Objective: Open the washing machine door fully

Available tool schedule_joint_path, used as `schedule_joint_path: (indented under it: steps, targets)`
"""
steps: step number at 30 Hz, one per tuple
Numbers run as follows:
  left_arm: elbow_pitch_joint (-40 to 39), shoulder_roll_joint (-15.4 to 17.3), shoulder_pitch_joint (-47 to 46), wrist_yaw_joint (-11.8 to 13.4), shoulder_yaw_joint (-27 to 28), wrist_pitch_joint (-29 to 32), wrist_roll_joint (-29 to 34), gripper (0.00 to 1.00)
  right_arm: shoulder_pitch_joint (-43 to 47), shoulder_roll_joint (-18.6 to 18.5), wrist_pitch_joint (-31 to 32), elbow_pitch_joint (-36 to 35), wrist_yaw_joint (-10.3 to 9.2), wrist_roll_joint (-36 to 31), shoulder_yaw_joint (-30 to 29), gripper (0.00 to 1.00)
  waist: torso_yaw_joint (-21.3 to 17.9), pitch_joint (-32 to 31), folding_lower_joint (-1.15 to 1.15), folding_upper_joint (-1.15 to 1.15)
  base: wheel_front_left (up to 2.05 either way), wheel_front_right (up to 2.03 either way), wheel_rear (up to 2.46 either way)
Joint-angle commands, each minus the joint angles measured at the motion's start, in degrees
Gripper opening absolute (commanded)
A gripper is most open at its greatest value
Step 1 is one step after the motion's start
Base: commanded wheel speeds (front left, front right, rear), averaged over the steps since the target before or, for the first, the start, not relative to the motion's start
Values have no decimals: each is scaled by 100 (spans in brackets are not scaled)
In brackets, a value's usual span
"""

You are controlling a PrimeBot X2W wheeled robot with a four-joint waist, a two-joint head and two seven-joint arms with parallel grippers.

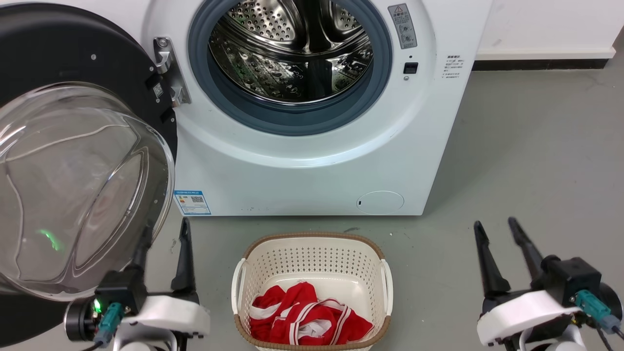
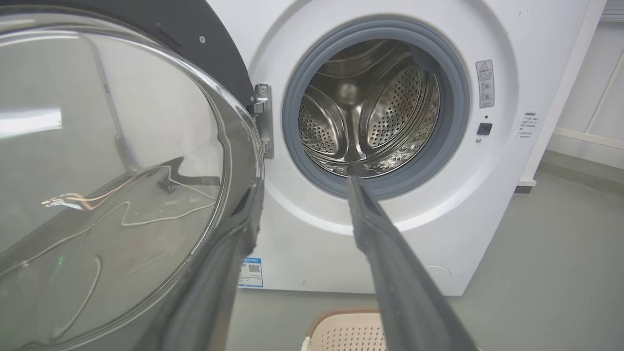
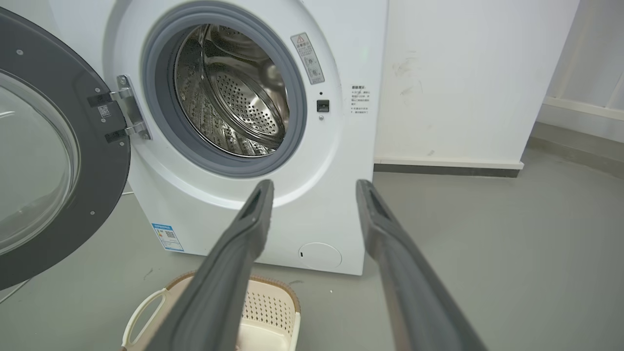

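Washing machine door (image 1: 83, 161): swung out to the left of the drum opening (image 1: 292, 58), hung on the metal hinge (image 1: 168, 73); left and lower rim cut off at the head view's edge. Left gripper (image 1: 165, 229): released, fingers spread, one finger partly veiled by the glass bowl's edge; contact with the bowl not determinable. Right gripper (image 1: 495, 223): released, empty, well apart from the door.

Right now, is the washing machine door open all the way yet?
Nearly, maybe fully. Done: the washing machine door stands swung out to the left on its hinge, and the drum opening is uncovered. In hand: the left gripper has its fingers apart, one beside the door's glass; contact is unclear. The right gripper is open, holding nothing. Left: perhaps one small push.
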Motion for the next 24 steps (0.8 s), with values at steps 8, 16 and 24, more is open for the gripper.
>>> schedule_joint_path:
  steps: [8, 16, 24]
  targets:
    - [239, -50, -25, -63, 117, 246, -688, 0, 29, -32, 72, 170, 0, 778, -2, 0, 3, -2, 0, 0, 0, 0, 0]
    - [245, -77, -26, -137, 144, 433, -1564, 0, -59, -80, 177, 293, 0, 1731, -24, 0, 5, -3, 0, 0, 0, 0, 0]
    - [273, -102, -47, -205, 186, 618, -2348, 0, -126, -112, 274, 389, -1, 2579, -51, 0, 8, -5, 0, 0, 0, 0, 0]
